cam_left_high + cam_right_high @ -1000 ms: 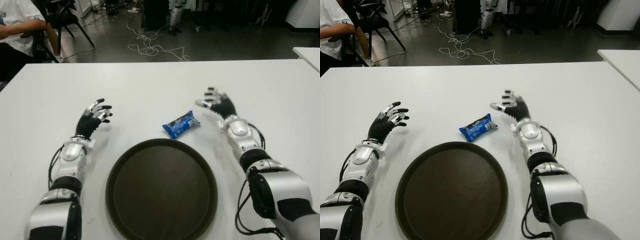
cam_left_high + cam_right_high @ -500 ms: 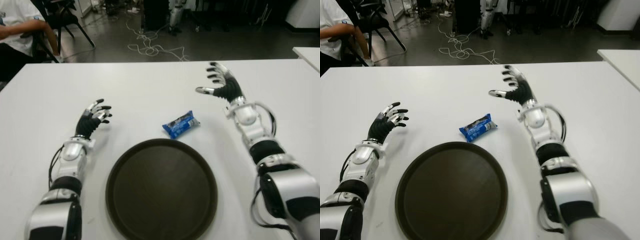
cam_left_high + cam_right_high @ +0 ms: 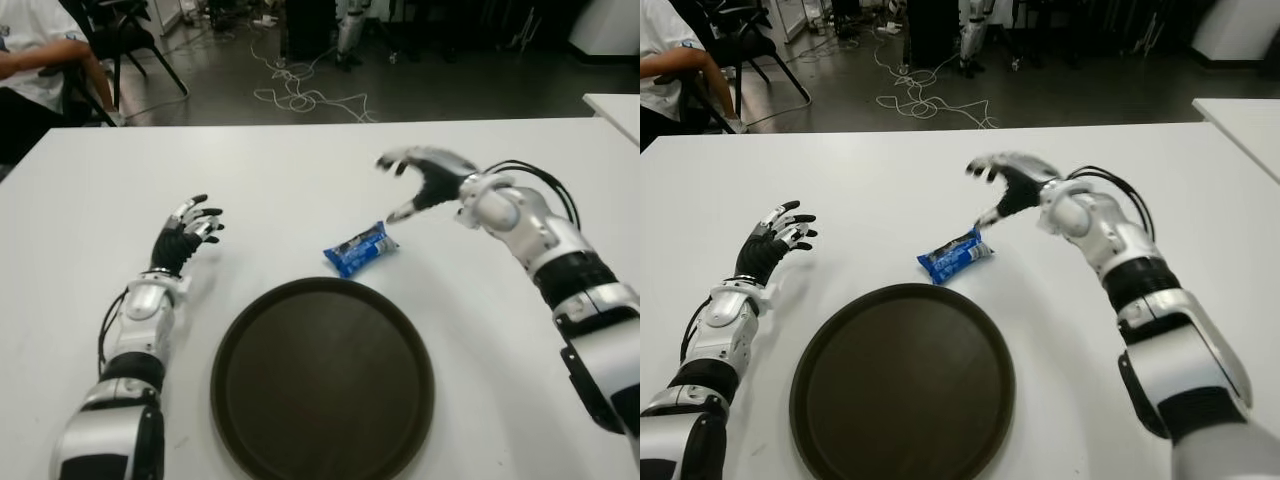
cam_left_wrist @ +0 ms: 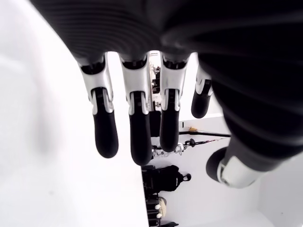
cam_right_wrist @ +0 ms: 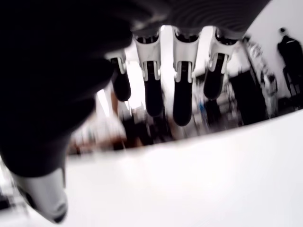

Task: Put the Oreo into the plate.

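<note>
A blue Oreo packet [image 3: 359,248] lies on the white table [image 3: 300,170] just beyond the far rim of the dark round plate [image 3: 322,380]. My right hand [image 3: 412,183] hovers above and to the right of the packet, palm turned toward it, fingers [image 5: 182,92] spread and holding nothing. The thumb tip comes close to the packet's right end without touching it. My left hand [image 3: 190,227] shows to the left of the plate, fingers [image 4: 135,123] relaxed and empty.
A person in a white shirt [image 3: 35,55] sits on a chair at the far left beyond the table. Cables [image 3: 300,95] trail over the floor behind. A second white table's corner [image 3: 615,105] shows at the right.
My right hand rose off the table, swung forward, then turned over and came left toward the Oreo packet. The packet, the plate and the left hand have stayed in place.
</note>
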`<state>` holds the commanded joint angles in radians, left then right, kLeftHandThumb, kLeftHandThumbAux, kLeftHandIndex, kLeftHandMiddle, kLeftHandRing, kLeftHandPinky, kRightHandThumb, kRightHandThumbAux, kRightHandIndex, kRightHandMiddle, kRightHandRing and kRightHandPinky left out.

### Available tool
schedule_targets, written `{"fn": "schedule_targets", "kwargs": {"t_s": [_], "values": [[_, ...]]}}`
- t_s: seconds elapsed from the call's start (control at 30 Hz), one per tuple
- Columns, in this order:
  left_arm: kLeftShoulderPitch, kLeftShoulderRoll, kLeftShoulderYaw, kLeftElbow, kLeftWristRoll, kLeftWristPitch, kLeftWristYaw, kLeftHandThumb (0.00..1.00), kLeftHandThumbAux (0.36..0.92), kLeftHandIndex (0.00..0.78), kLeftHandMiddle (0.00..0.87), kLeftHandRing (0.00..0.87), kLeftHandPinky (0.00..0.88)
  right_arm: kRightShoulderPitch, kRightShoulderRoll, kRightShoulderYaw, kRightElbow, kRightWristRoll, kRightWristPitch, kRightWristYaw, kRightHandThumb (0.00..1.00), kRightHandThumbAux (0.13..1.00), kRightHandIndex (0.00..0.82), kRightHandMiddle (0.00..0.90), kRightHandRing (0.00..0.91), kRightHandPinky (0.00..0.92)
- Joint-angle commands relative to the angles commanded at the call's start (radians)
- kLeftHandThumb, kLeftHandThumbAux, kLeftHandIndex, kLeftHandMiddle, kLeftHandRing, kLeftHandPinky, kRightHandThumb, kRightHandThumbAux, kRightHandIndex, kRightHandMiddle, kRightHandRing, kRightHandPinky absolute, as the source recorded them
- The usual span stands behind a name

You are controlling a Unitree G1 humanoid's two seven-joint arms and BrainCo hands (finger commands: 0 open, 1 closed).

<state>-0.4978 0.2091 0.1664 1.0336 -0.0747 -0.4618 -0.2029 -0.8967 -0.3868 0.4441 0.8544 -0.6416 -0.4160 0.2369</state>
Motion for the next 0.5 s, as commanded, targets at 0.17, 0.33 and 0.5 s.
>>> {"fn": "schedule_targets", "kwargs": {"t_s": [0.17,0.33,0.5], "values": [[0.005,0.000,-0.001,-0.012,-0.003,0.002,-0.005,0.201,0.632,0.168,0.313,0.355,0.402,-0.007,0.007,0.024,0.002,-0.015,0.029,0.028,0.000,0.719,0.217,0.254,0.251,0.222],[0.011,-0.001,-0.001,-0.022,-0.005,0.004,-0.008,0.202,0.631,0.168,0.307,0.344,0.392,-0.012,0.059,0.071,0.104,-0.055,0.047,-0.024,0.000,0.736,0.229,0.255,0.247,0.219],[0.018,-0.002,-0.003,-0.029,-0.005,0.004,-0.009,0.204,0.640,0.166,0.302,0.340,0.396,0.000,0.059,0.091,0.100,-0.057,0.050,-0.013,0.000,0.737,0.219,0.236,0.226,0.196]]}}
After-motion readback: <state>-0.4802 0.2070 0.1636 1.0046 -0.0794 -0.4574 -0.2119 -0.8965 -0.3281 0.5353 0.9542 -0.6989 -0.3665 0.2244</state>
